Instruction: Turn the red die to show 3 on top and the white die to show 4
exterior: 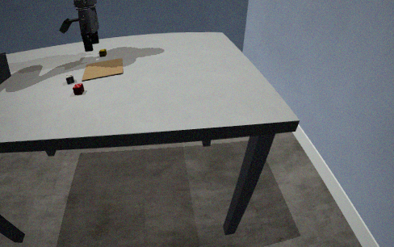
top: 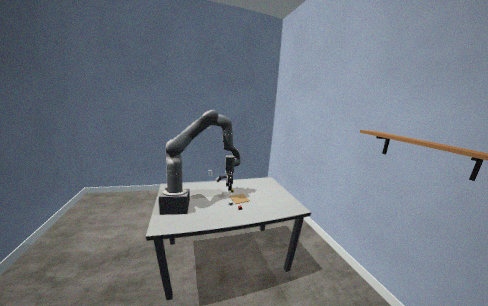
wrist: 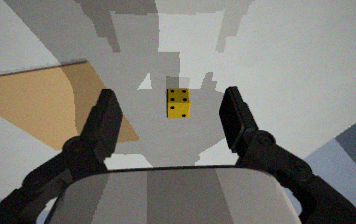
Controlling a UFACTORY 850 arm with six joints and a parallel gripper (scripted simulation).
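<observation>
The yellow die (wrist: 178,103) lies on the table just off the far edge of the tan mat (wrist: 45,107). In the wrist view it shows between my open fingers, further off and apart from both. My gripper (wrist: 171,100) is open and empty. In the exterior view the gripper (exterior: 90,42) hovers above the table, just left of the yellow die (exterior: 102,52). The mat (exterior: 103,69) lies flat with nothing on it. The white die (exterior: 70,79) and the red die (exterior: 78,89) lie on the table off the mat's near left corner, apart from each other.
The arm's base (top: 174,202) stands at the table's left end. The table's far edge runs close behind the yellow die. A wooden shelf (top: 425,145) hangs on the right wall, far from the table.
</observation>
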